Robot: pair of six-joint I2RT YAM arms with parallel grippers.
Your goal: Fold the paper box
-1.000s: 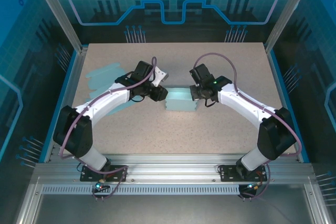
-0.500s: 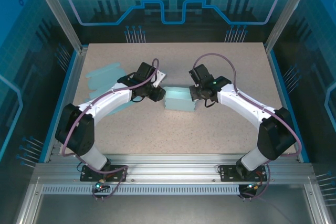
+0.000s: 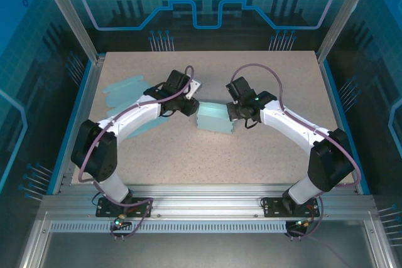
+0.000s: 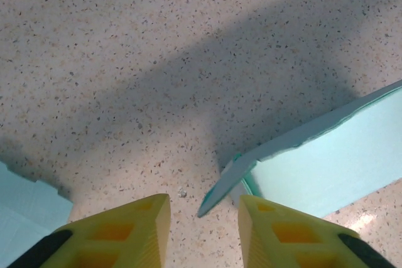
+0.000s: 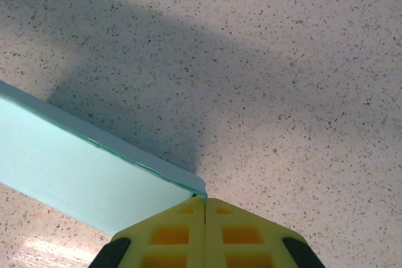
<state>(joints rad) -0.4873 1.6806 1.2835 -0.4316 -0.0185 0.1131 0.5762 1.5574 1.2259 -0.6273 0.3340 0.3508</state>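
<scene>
The paper box (image 3: 215,118), pale teal, stands partly raised at the table's centre between both arms. My right gripper (image 3: 234,112) is at its right end, and in the right wrist view its yellow fingers (image 5: 205,200) are pressed together with the corner of the box wall (image 5: 69,174) running into their seam. My left gripper (image 3: 190,105) is at the box's left end. Its jaws (image 4: 203,200) stand apart, and a pointed flap (image 4: 221,191) of the box (image 4: 326,161) reaches into the gap, closer to the right finger.
Several flat teal paper blanks (image 3: 125,91) lie at the back left of the speckled table (image 3: 207,155); a corner of one (image 4: 25,208) appears beside my left finger. Aluminium frame posts and blue panels ring the table.
My left gripper has shifted a little toward the back and its jaws have narrowed around the flap. The box's left end has turned slightly. The right arm has stayed still.
</scene>
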